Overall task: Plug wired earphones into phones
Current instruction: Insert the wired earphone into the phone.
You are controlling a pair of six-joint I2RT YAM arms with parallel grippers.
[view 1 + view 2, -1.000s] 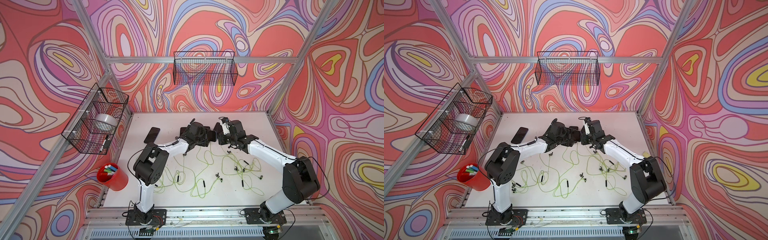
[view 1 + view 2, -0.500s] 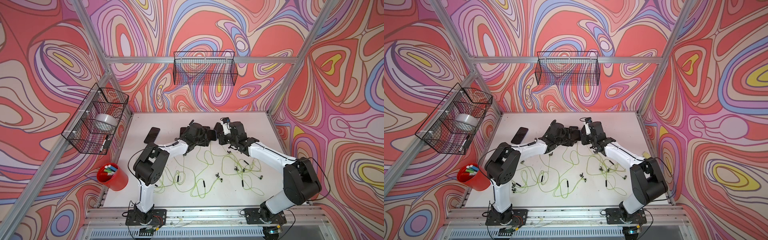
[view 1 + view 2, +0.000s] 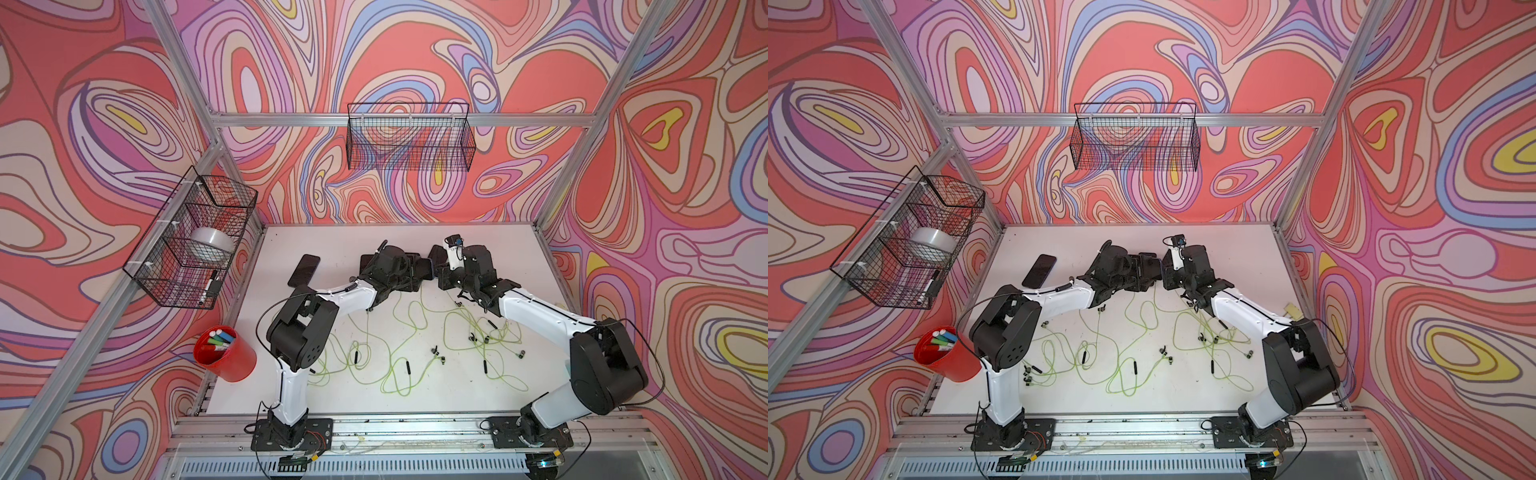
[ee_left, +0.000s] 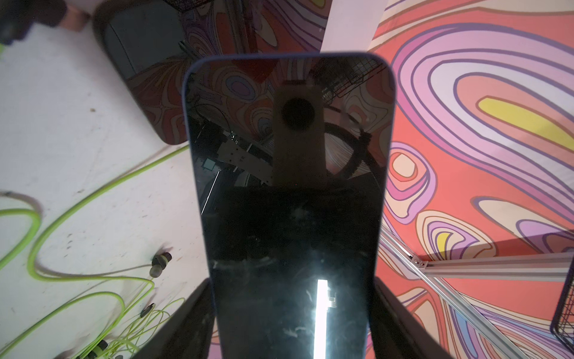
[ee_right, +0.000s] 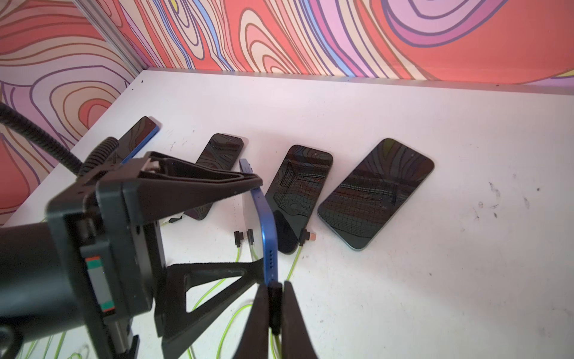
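Over the table (image 5: 403,108), we lift a phone (image 5: 266,223) to take its plug (image 5: 275,306).
We should push straight along the phone's length, left arm bracing, no twisting; our left gripper (image 4: 293,317) spans the phone across its width, holding it on edge, and our right gripper (image 5: 275,287) is pinched tight on the plug, whose tip meets the phone's bottom edge just past the speaker holes (image 5: 271,258).
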